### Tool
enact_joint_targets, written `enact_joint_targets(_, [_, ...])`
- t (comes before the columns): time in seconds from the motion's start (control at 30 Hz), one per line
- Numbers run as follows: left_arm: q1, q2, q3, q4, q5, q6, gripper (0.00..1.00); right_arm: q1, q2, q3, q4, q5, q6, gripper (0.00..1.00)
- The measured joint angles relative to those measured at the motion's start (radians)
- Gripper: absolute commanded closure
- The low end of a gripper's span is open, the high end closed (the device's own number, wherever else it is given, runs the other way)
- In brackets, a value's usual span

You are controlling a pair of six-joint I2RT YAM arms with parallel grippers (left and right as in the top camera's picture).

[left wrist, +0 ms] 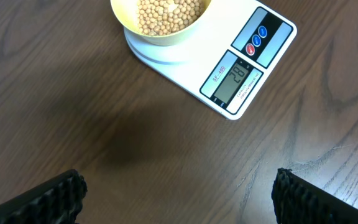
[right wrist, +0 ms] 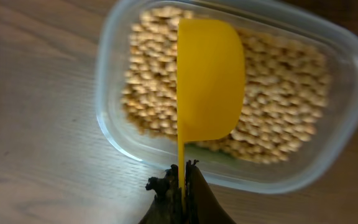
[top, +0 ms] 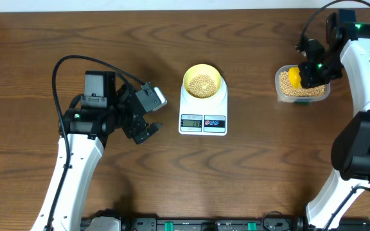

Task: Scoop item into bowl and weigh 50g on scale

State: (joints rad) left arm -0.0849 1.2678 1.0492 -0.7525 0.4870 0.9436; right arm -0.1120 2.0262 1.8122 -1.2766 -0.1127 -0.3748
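Closest to the right wrist lens, the right gripper [right wrist: 180, 186] has its dark fingers pressed together on the thin handle of a scoop [right wrist: 210, 81], pinching it edge-on. The left gripper [left wrist: 179, 202] has its two ribbed fingers [left wrist: 48, 199] spread wide with nothing between them, well above bare wood. The table [top: 249, 173] is dark brown wood grain. A white arm comes up from the near edge on each side: the left one ends left of centre, and the right one reaches to the far right corner. The scale [top: 203, 119] sits at the table's centre, just right of the left gripper and apart from it. Its display [left wrist: 236, 81] shows what looks like 28, with a blue and a red button [left wrist: 258, 38] beside it. The tub [top: 279, 83], clear and rounded at the corners, stands well to the right of the scale, under the right gripper. The bowl [top: 185, 82] rests on the scale's platform, behind the display. The scoop, bright yellow, is held over the middle of the tub, handle toward the gripper. Whether it touches the contents or carries any cannot be told. Beans [top: 202, 85] lie in a shallow heap in the bowl, and many more cover the tub's floor.
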Motion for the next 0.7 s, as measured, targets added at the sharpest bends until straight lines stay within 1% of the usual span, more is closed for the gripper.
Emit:
enact_joint_targets(0.37, [0.000,0.000,0.000,0.000,0.000,0.000,0.02,0.000,0.000,-0.002,0.014,0.111,0.050,0.99])
enact_joint_targets(0.57, [0.000,0.000,0.000,0.000,0.000,0.000,0.02,0.000,0.004,-0.021,0.013,0.112,0.051,0.99])
enact_joint_targets(0.7, [0.000,0.000,0.000,0.000,0.000,0.000,0.02,0.000,0.013,-0.022,0.021,0.058,0.050,0.99])
